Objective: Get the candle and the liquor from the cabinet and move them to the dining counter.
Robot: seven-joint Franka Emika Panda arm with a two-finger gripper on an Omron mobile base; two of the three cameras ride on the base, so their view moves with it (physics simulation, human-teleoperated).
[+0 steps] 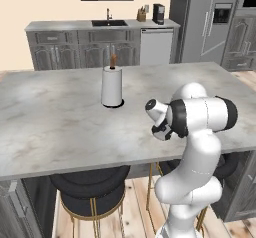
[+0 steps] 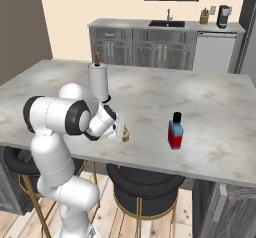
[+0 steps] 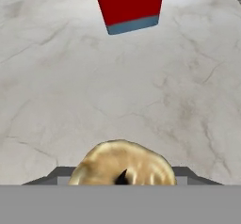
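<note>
Tool [image 2: 124,133] grips small tan lumpy wax candle [image 3: 123,168] low over pale grey marbled bench [image 2: 200,102]. Squat red-and-blue black-capped liquor bottle [image 2: 175,131] stands upright on bench, near the tool. White paper-towel roll [image 1: 112,86] behind.

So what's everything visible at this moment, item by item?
liquor: one, red body, blue top, black cap; upright on the dining counter.
candle: one, tan, lumpy; in the hand, above the counter's near part.
paper-towel roll: one, white on a dark base; counter middle.
stools: at least two, black seats, gold legs; under the near edge.
sink: one, dark; far base cabinets.
coffee machine: one, black; right of the sink.
hand: one, white; closed on the candle.
</note>
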